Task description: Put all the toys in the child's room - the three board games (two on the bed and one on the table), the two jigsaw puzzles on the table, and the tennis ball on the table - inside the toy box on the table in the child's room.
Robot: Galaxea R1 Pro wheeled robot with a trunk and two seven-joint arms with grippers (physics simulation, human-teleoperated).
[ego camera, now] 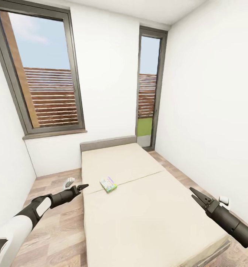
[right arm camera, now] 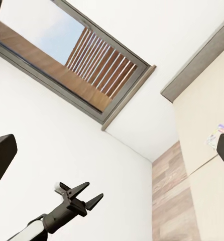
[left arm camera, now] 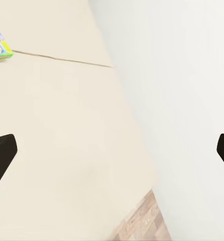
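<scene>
White room (ego camera: 112, 74), two windows (ego camera: 46, 74); one bed (ego camera: 138, 207) bears one game box (ego camera: 108, 184), its print too small to read. Left tool (ego camera: 82, 187) and right tool (ego camera: 195, 195) both hang released, empty.

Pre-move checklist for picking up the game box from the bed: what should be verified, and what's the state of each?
1. Board game lying flat on the bed: ok.
2. Left gripper open and empty: ok.
3. Right gripper open and empty: ok.
4. Left gripper over the box: not ok, it is off to its side.
5. Second board game on the bed located: not ok, there is only one.
</scene>
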